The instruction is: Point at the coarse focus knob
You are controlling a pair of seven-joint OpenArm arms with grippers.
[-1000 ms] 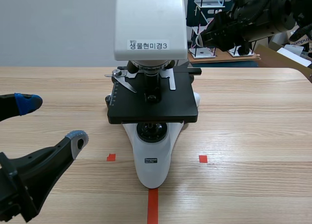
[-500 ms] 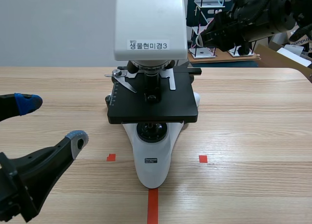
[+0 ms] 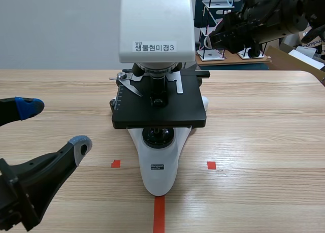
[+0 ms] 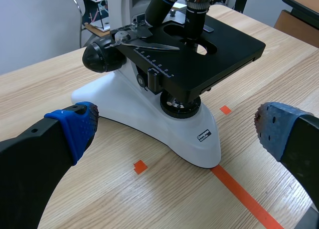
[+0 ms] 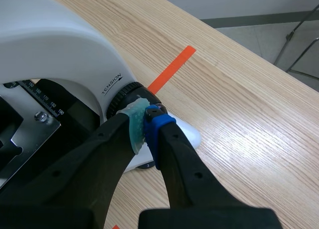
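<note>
We see a pale wooden desk [image 3: 264, 141] with a white microscope [image 3: 157, 25] standing at its middle, its black stage [image 3: 160, 111] towards the near edge. The right arm [image 3: 259, 20] is raised at the far right, reaching in behind the microscope's head. The left arm [image 3: 35, 177] lies low at the near left, well apart from the microscope.

The coarse focus knob [image 4: 102, 57] is the big black wheel low on the microscope's side, behind the stage. The left wrist view shows the one on the left, and we take it that a twin sits on the right. There the right jaws are clenched on nothing, their two pads [image 5: 158, 124] pressed together with the tips at a black ring [image 5: 127, 95] marked TENSION. We cannot tell whether they touch it or stop just short. The left jaws are released, spread wide with nothing between them.

We judge the knob hard and stiff, yet free to turn on its axle, so a push could spin it and shift the stage. The microscope looks heavy and steady, its lenses fragile. Pointing needs no hold; if one were wanted, we would pinch the knob across its rim from the side.
</note>
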